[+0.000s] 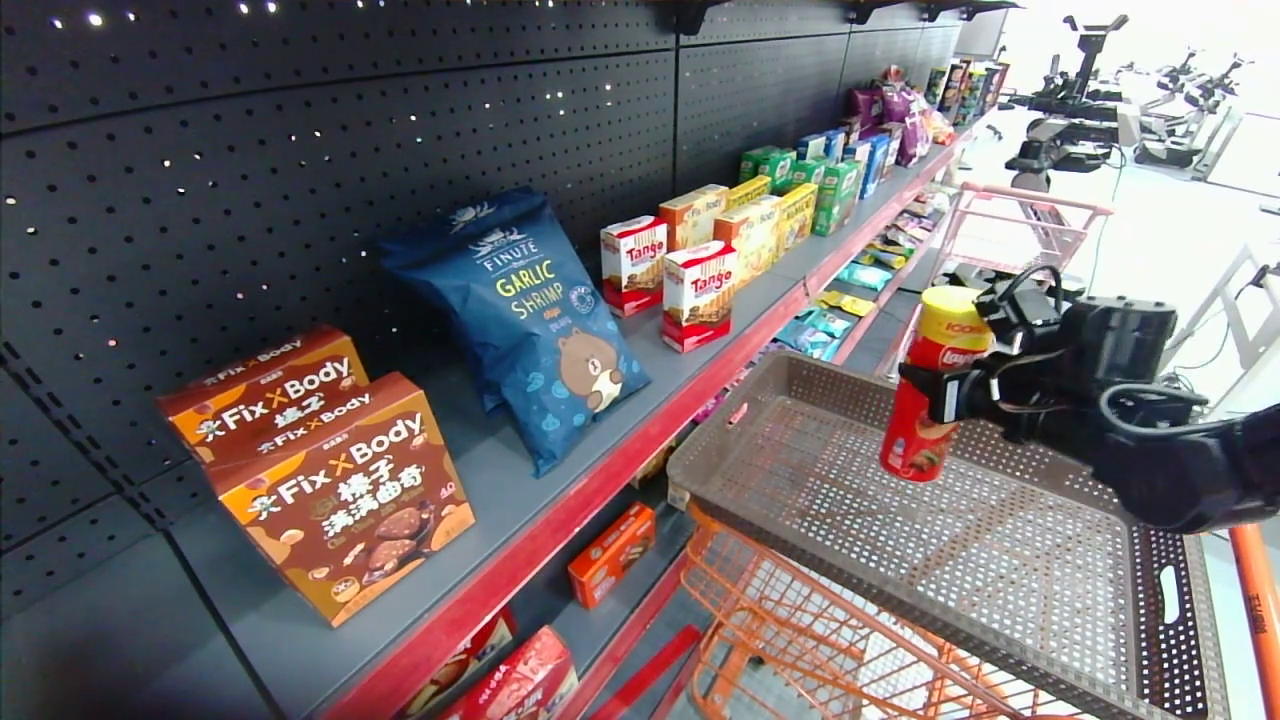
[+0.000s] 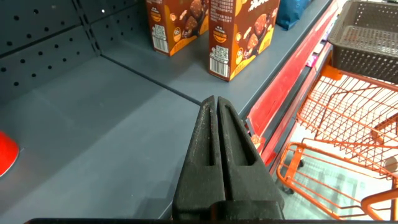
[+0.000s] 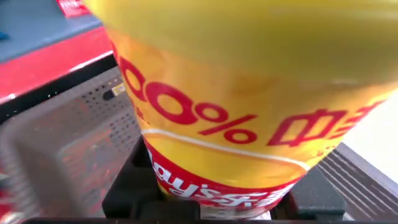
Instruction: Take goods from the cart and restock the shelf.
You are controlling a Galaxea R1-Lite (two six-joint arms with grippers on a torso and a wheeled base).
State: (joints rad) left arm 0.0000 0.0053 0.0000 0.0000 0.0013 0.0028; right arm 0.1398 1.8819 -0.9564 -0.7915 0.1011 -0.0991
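Holding chips can point(image 1: 912, 440) over the grey basket point(image 1: 800, 450) atop the orange cart point(image 1: 790, 610), right of the shelf point(image 1: 700, 370): right gripper point(image 1: 950, 390), jaws clenched on it. Jaws of left gripper point(image 2: 216, 118) pressed together, above shelf's near end.

On the shelf point(image 1: 480, 450), two large boxes point(image 1: 320, 470) are being kept at the left, a bag point(image 1: 530, 320) is being leaned to their right, and small boxes point(image 1: 698, 295) are being lined up further right. A tray point(image 1: 1000, 540) is being carried on the cart point(image 1: 790, 620) before the shelf, and a can point(image 1: 930, 400) is being held above the tray by the right gripper point(image 1: 950, 390).
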